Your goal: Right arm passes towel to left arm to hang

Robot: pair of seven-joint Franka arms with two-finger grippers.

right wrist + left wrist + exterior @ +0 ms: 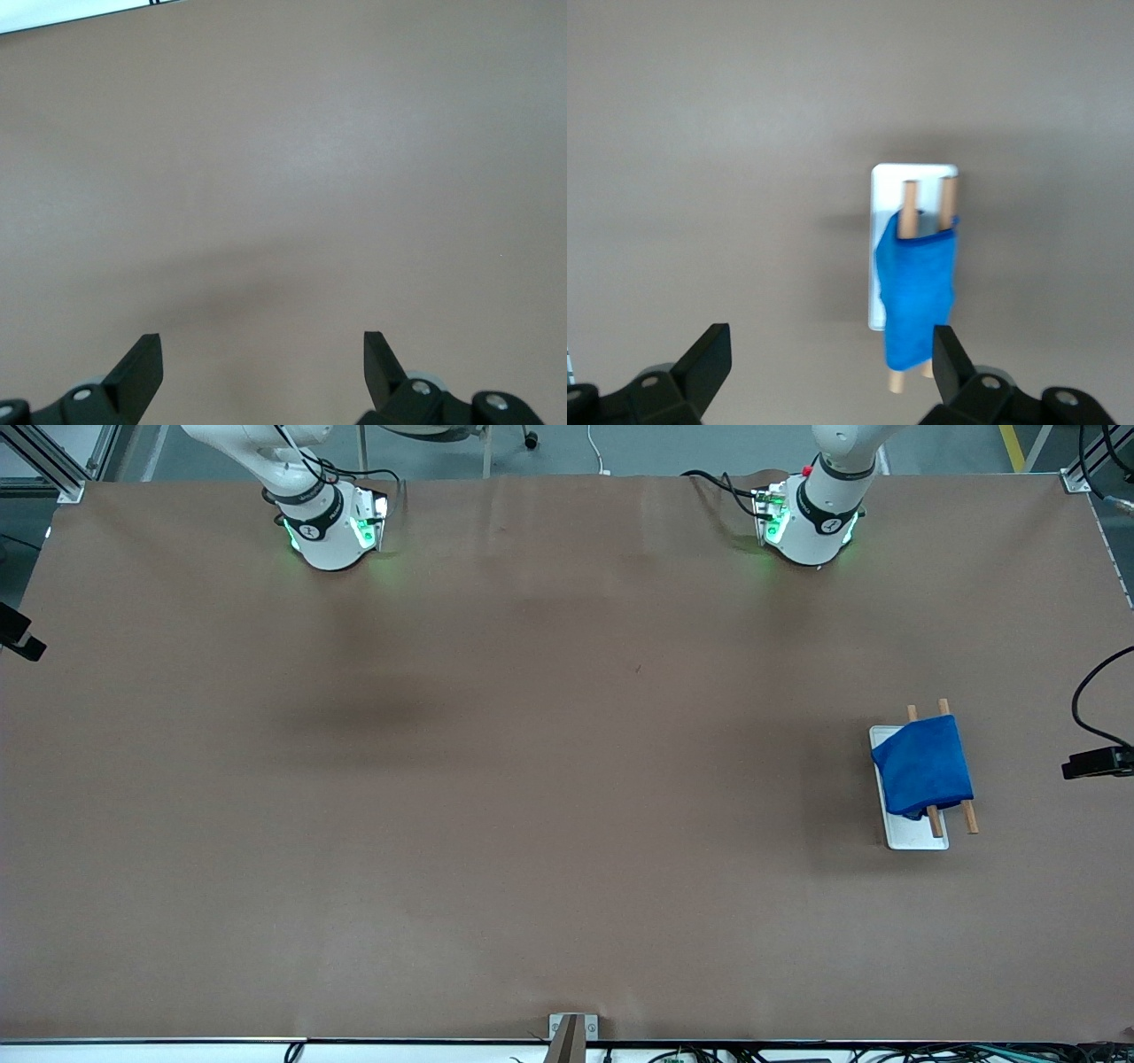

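The blue towel [923,766] hangs draped over two wooden rods [969,815] of a small rack with a white base [912,834], toward the left arm's end of the table. In the left wrist view the towel [917,297] covers most of the rods [909,197] above the white base [914,173]. My left gripper [833,341] is open, high over the rack, holding nothing. My right gripper [261,341] is open over bare brown table, also empty. My left gripper shows in the front view; the right arm's base [330,527] and the left arm's base [811,522] do too.
My black left gripper with its cable shows at the table edge beside the rack, and a black mount [18,633] at the right arm's end. A metal bracket [571,1032] stands at the edge nearest the front camera.
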